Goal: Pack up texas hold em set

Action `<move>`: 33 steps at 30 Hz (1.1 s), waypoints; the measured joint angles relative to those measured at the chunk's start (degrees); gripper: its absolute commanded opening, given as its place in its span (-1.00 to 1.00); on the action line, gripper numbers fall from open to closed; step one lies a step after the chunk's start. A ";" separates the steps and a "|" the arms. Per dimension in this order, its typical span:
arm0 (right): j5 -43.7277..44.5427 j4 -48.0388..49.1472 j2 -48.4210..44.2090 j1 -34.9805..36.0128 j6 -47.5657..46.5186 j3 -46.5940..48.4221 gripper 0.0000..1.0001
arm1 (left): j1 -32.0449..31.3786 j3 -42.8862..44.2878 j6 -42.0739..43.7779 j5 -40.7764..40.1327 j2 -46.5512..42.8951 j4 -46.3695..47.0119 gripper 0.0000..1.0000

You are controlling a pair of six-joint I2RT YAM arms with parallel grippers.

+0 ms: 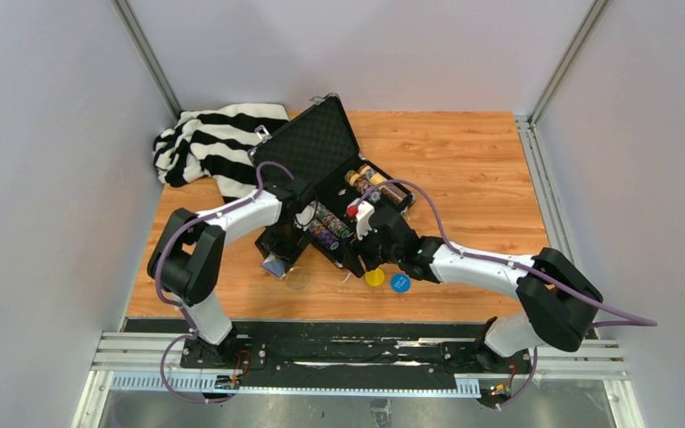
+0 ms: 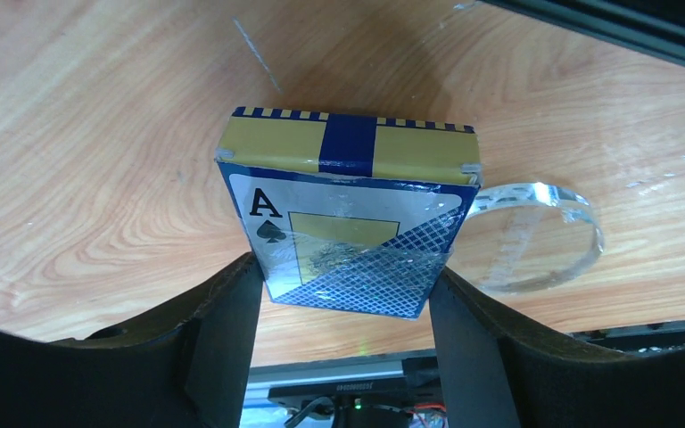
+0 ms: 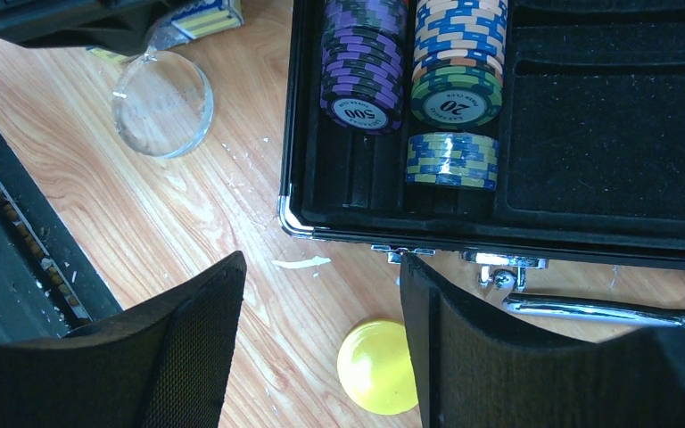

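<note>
Wood surface (image 2: pixel 98 134) everywhere. Left pincer (image 2: pixel 348 278) squeezes the card box (image 2: pixel 348 201) by its long sides, clear disc (image 2: pixel 535 236) just beside it, probably so it slots into the case (image 3: pixel 296 134) open alongside. Right pincer (image 3: pixel 321 276) hangs partly open above the yellow disc (image 3: pixel 377 366) by the latches (image 3: pixel 499 267), likely next. Its camera shows chip rows (image 3: pixel 366 53) seated and a bare foam bay (image 3: pixel 606 143); only overhead catches the blue disc (image 1: pixel 400 283) and raised lid (image 1: pixel 308 138).
</note>
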 measured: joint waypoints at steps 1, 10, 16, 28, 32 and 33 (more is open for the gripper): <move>0.00 0.02 -0.07 0.00 0.00 0.00 0.28 | -0.02 0.00 -0.24 -0.02 -0.87 0.39 -0.28; -0.61 0.00 -1.64 -0.22 -0.37 0.00 0.32 | -1.66 0.61 -1.03 -1.18 -10.25 1.60 -0.23; -12.35 3.17 -7.13 -5.99 2.10 -0.76 0.39 | -6.56 -0.66 0.59 -1.53 -17.35 6.25 -0.23; -18.36 3.32 -13.20 -7.85 1.97 2.16 0.41 | -17.73 -4.37 5.09 -1.46 -23.78 17.42 -0.19; -19.28 2.56 -13.03 -7.85 1.90 2.67 0.41 | -18.51 -5.35 6.05 -1.27 -25.33 19.26 -0.18; -19.58 2.56 -12.85 -7.85 1.88 2.84 0.41 | -18.71 -5.42 6.19 -1.29 -25.90 19.63 -0.18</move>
